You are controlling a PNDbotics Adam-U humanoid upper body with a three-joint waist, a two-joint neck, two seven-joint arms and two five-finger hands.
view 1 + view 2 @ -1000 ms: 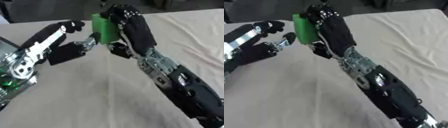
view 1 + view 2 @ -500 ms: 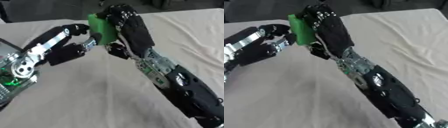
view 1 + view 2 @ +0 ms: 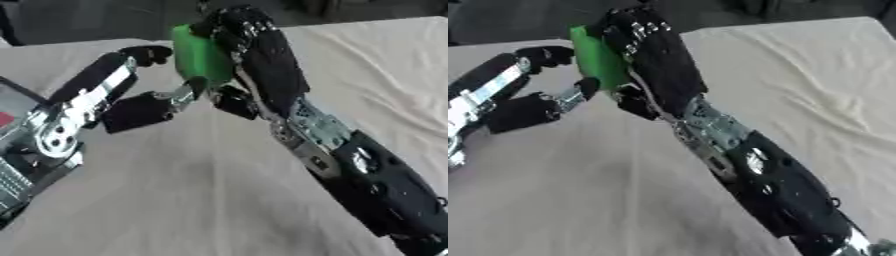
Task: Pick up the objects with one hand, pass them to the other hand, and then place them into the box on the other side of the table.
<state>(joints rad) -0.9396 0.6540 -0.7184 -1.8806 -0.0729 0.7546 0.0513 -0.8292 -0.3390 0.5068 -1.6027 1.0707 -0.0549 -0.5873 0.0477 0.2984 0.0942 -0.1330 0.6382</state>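
A pale beige cloth (image 3: 798, 75) covers the bench (image 3: 157, 200), lying mostly flat with soft creases and folds running across its far right part (the wrinkles show best in the right eye view). Beyond the cloth's far edge lies a dark background (image 3: 79, 22), too dim to make out. The cloth's edge runs slanted across the top of both views.

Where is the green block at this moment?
The green block is in the upper middle of the left eye view, held up over the cloth-covered table in the right hand, with the left hand reaching to it from the left.
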